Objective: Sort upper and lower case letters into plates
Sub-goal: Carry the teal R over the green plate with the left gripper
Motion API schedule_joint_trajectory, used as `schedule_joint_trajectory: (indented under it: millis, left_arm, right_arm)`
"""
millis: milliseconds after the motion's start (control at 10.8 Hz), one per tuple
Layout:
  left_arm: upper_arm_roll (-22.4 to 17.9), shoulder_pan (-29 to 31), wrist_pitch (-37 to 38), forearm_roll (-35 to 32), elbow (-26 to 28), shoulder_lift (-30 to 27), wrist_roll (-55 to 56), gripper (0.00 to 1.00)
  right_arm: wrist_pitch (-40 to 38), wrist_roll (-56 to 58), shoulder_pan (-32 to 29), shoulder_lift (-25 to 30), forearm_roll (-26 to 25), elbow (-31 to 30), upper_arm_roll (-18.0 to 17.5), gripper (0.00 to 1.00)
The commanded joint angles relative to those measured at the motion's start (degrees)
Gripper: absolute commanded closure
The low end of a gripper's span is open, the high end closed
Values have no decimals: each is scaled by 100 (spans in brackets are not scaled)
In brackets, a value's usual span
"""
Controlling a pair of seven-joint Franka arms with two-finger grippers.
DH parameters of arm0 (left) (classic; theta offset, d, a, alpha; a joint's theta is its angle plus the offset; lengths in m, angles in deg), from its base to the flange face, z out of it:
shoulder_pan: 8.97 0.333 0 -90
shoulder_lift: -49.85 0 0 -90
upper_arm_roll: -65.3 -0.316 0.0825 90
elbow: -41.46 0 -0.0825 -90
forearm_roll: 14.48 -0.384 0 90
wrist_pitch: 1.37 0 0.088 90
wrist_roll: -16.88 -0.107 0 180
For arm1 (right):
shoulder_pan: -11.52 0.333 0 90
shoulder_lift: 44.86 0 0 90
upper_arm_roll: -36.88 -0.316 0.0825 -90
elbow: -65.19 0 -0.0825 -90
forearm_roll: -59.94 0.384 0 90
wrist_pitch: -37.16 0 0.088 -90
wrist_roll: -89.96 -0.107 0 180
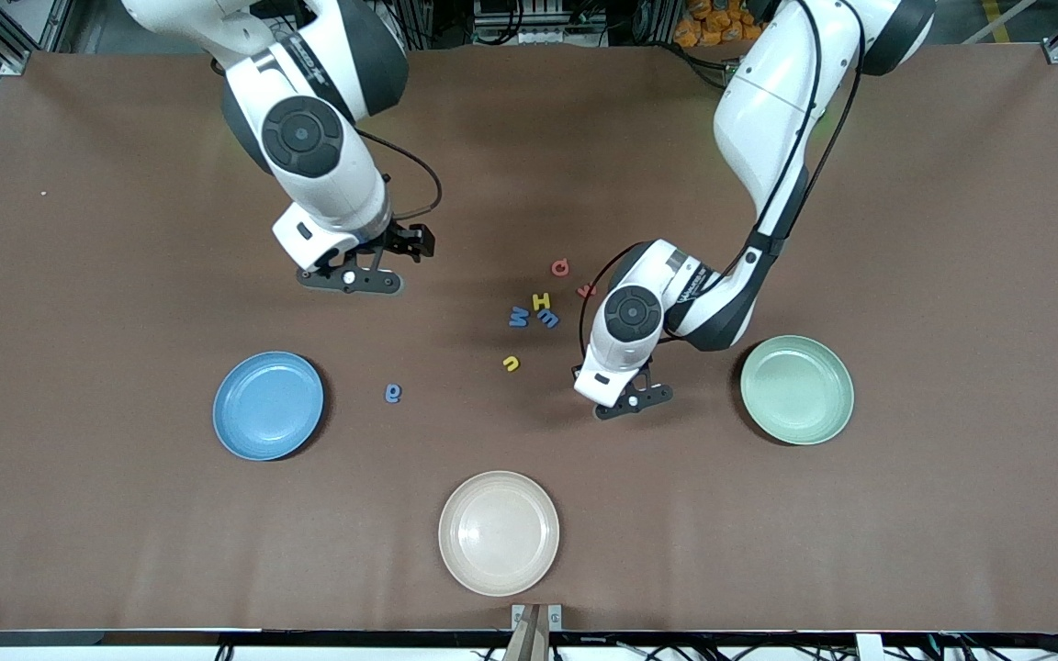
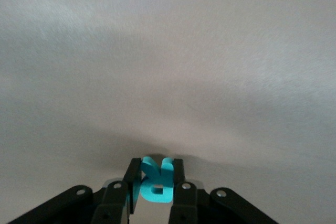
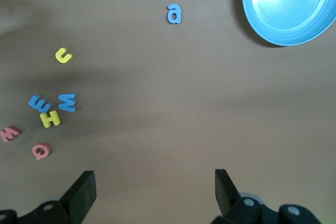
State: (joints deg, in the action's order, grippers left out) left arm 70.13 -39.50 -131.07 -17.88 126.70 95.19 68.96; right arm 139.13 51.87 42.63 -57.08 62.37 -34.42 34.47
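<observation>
The left tool (image 2: 152,192) is down at the surface (image 1: 860,514), between the cluster of letters and the pale green plate (image 1: 797,389), its fingers (image 2: 181,195) clamped on a teal letter R (image 2: 155,181). The right tool (image 3: 152,192) hangs over bare surface with its fingers wide apart, holding nothing; that arm is moving. A yellow H (image 1: 542,300), two blue letters (image 1: 518,317) (image 1: 548,319), a red Q (image 1: 561,267) and another red letter (image 1: 587,290) lie close together mid-surface. A yellow u (image 1: 512,364) lies nearer the front camera, and a blue a (image 1: 392,393) lies beside the blue plate (image 1: 268,405). Both plates and the cream plate (image 1: 499,532) hold no letters.
</observation>
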Motion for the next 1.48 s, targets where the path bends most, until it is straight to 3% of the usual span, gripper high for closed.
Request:
schedule_joint_trajectory:
  millis: [0,278,556,649,927,1113,1206,1298,1391]
  left_arm:
    - [-27,248,302,-170,230,-665,-441,100]
    - [-9,1056,909,-161,212,-1141,-1987,100]
    - [0,1829,1402,-161,230,-1238,-3402,100]
    - [0,2084,1403,-117,230,-1238,-3807,100]
    - [9,2464,1395,-38,387,-1089,-4294,100]
    - [0,2499,1237,146,641,-1036,-4303,100]
    - [0,2508,1202,147,669,-1010,-4303,93]
    - [-9,2508,1201,147,678,-949,-4303,59]
    - [-9,2552,1201,129,687,-940,-4312,43]
  right_arm:
    - [69,-382,271,-236,-163,90,39,0]
    - [418,-689,526,-526,-305,99,30,0]
    - [1025,-963,1089,-1123,-367,282,39,0]
    - [1210,-876,1203,-1421,-349,554,30,0]
    - [1317,-474,1678,-2765,-358,2204,30,0]
    - [1797,709,1757,-3049,-358,2376,30,0]
    - [1905,1107,1766,-3110,-332,2384,21,0]
    - [1941,1450,1810,-3250,-323,2419,-31,0]
    - [2045,1698,1897,-3443,-331,2480,-49,0]
